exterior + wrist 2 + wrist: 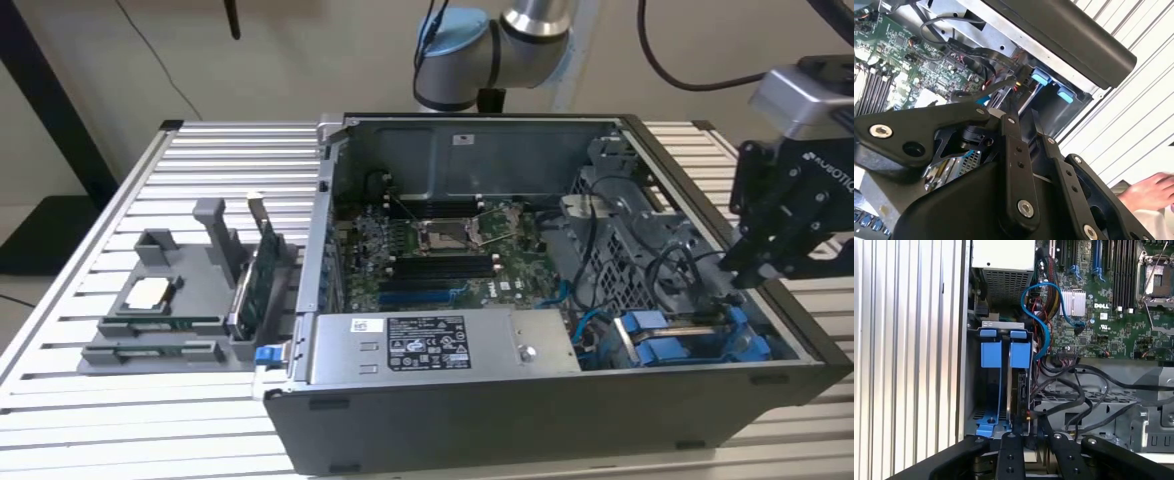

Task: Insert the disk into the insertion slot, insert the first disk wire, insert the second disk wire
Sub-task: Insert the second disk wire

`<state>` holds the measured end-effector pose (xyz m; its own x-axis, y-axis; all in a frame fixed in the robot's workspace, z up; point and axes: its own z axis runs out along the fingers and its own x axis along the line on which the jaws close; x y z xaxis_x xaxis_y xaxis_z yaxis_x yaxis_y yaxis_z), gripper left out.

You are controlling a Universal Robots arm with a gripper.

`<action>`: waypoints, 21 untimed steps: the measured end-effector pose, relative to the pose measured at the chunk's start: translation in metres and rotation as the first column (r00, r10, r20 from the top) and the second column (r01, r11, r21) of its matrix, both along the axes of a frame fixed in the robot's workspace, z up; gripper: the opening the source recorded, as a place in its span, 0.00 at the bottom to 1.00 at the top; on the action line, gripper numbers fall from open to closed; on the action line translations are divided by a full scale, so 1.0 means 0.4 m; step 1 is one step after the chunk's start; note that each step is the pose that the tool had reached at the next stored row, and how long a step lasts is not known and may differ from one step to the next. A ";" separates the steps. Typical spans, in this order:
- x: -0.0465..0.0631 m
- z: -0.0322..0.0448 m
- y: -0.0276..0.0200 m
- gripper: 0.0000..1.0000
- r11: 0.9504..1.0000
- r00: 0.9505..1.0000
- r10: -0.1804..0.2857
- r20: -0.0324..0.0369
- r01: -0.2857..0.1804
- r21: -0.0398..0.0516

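A: Where is the disk [1019, 354]?
B: On edge in the insertion slot [1006, 405], near the table's edge on the exterior view's right.
A: And the tool [1030, 432]?
B: Right at one end, along its long axis; grip cannot be told.

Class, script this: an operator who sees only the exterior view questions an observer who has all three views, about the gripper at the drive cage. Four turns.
Operator: In my view the gripper hangs over a corner of the case. What is right at its tip?
Observer: In the first wrist view, the gripper sits at what looks like a black wire plug, against the edge of the disk standing in the drive cage.
Operator: Is anyone near the case?
Observer: Yes. The second wrist view shows a person's hand above the slatted table, outside the case.
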<state>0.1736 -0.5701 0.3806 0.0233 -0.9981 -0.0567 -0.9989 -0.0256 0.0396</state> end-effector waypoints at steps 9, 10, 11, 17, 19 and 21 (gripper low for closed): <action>0.017 0.000 0.000 0.27 1.000 1.000 0.000 0.000 0.000 0.000; 0.019 0.000 0.000 0.27 1.000 1.000 0.000 0.000 0.000 0.000; 0.020 0.000 0.000 0.27 1.000 1.000 0.000 0.000 0.000 0.000; 0.023 0.000 0.000 0.27 1.000 1.000 0.000 0.000 0.000 0.000; 0.023 0.000 0.000 0.27 1.000 1.000 0.000 0.000 0.000 0.000; 0.025 0.000 0.001 0.27 1.000 1.000 0.000 0.000 0.000 0.000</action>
<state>0.1835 -0.5696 0.3806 0.0234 -0.9981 -0.0567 -0.9989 -0.0257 0.0397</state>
